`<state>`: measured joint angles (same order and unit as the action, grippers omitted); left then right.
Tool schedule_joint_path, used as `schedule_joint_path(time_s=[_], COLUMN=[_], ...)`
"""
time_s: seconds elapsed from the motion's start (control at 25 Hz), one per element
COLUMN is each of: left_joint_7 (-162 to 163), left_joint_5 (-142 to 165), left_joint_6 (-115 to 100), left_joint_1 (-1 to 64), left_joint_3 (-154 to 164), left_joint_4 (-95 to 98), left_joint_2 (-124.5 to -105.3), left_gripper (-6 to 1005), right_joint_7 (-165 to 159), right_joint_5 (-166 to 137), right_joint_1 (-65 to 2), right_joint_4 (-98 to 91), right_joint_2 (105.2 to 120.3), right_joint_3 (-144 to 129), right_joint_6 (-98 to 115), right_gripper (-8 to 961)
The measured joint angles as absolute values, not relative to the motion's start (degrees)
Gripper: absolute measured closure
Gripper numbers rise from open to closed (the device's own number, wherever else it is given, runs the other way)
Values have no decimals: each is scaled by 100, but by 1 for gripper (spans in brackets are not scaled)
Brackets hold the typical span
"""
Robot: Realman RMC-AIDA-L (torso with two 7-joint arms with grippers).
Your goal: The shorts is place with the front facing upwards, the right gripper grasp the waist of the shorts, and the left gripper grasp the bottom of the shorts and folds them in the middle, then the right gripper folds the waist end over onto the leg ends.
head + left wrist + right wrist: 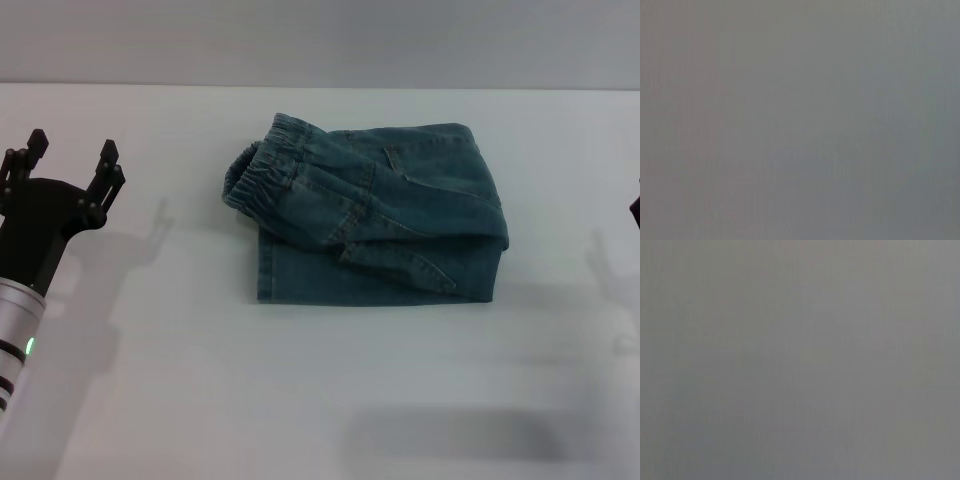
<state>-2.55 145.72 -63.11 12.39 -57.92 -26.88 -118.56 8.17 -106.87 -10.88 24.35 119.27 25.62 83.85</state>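
The blue denim shorts (385,215) lie folded in a compact bundle at the middle of the white table (300,400). Their elastic waistband (262,172) sits on top at the bundle's left end. My left gripper (72,155) hovers open well to the left of the shorts, with nothing between its black fingers (108,158). Only a dark sliver of my right gripper (635,210) shows at the right edge of the head view, apart from the shorts. Both wrist views show only plain grey surface.
The table's far edge (320,86) runs behind the shorts against a grey wall. Shadows of both arms fall on the tabletop to either side of the shorts.
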Motion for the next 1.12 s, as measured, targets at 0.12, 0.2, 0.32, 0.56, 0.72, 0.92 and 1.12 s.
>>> schedule_joint_path(time_s=[0.12, 0.2, 0.32, 0.56, 0.72, 0.92, 1.12], left_joint_7=[-255, -255, -255, -255, -255, -255, -255], left_joint_5=[14573, 14571, 14555, 14545, 14545, 14539, 14541], left_joint_6=[-6311, -6311, -6309, -6312, -6313, -6317, -6320], left_joint_1=[1239, 1239, 1239, 1206, 1204, 1204, 1204], left_joint_3=[-5791, -5791, -5792, -5791, -5792, -5792, -5791], left_joint_4=[-2681, -2680, -2680, -2674, -2623, -2618, -2612], left_joint_2=[-11856, -11856, -11856, -11856, -11856, -11856, -11856], left_gripper=[215, 215, 215, 215, 215, 215, 215], right_joint_7=[817, 817, 817, 818, 818, 817, 817], right_joint_5=[-10687, -10687, -10687, -10686, -10683, -10683, -10683], right_joint_1=[-1100, -1102, -1107, -1092, -1069, -1064, -1059], right_joint_4=[2431, 2434, 2429, 2440, 2436, 2437, 2449], right_joint_2=[11927, 11927, 11927, 11927, 11927, 11927, 11927], right_joint_3=[2549, 2545, 2545, 2547, 2549, 2549, 2549], right_joint_6=[8387, 8391, 8393, 8423, 8444, 8457, 8466], right_gripper=[144, 144, 145, 145, 145, 146, 145])
